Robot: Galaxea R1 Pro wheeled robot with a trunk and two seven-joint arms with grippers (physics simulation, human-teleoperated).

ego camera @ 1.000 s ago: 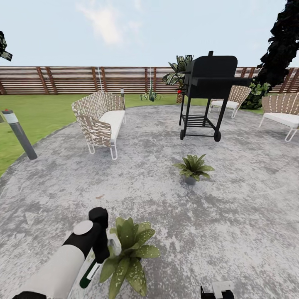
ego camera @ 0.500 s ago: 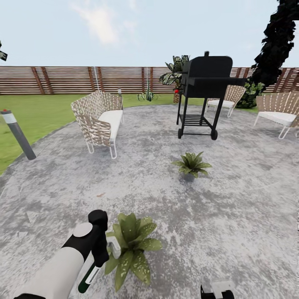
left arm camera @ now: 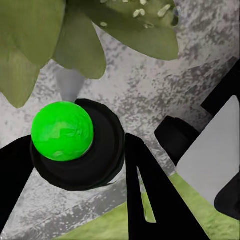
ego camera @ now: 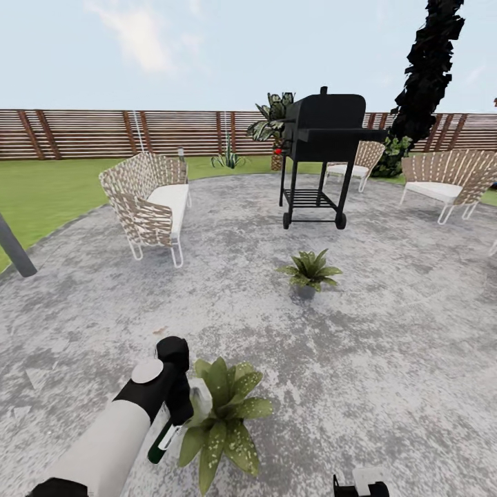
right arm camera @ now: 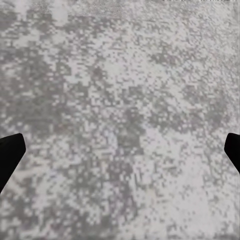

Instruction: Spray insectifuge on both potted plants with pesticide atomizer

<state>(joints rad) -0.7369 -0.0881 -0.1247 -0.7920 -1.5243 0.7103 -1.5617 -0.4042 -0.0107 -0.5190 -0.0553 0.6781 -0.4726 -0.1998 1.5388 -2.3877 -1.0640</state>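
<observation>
My left gripper (ego camera: 175, 418) is shut on the pesticide atomizer (ego camera: 163, 444), a slim dark-green bottle with a white label, held tilted with its whitish trigger head (ego camera: 200, 400) against the near potted plant (ego camera: 222, 418). In the left wrist view the atomizer's round black end, with a bright green ball on it, sits between the black fingers (left arm camera: 142, 187), and leaves (left arm camera: 125, 30) with white specks lie just beyond. The second potted plant (ego camera: 308, 270) stands farther out on the paving. My right gripper (right arm camera: 120, 150) hangs open over bare paving, low at the head view's lower edge (ego camera: 359, 483).
Round grey paving (ego camera: 386, 359) spreads around me. A wicker sofa (ego camera: 148, 203) stands at the left, a black grill (ego camera: 321, 159) behind the far plant, and wicker chairs (ego camera: 442, 183) at the right. A grey bollard (ego camera: 10, 245) marks the lawn edge before the wooden fence (ego camera: 103, 131).
The whole head view has shifted left, so the camera has turned. The left gripper still holds the atomizer at the near plant, a little closer to its leaves.
</observation>
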